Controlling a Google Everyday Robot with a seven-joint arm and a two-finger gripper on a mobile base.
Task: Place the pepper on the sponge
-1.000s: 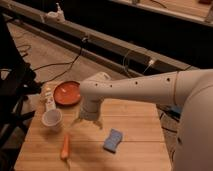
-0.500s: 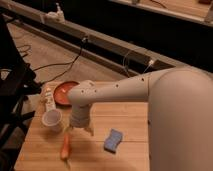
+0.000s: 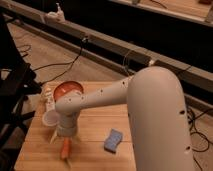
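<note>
Reaching down over the front-left part of the wooden table (image 3: 95, 126), the gripper (image 3: 62, 142) stood just above the upper end of the pepper (image 3: 65, 152). Its jaws looked spread, one pale finger (image 3: 52, 136) splayed to the left of the pepper; the other was hidden behind the wrist. Contact with the pepper could not be told. The pepper lay flat on the wood, pointing toward the front edge. The sponge (image 3: 113, 141) lay apart to its right, nothing on it. A white cup (image 3: 50, 118) and an orange-red plate (image 3: 67, 90) sat behind the gripper.
</note>
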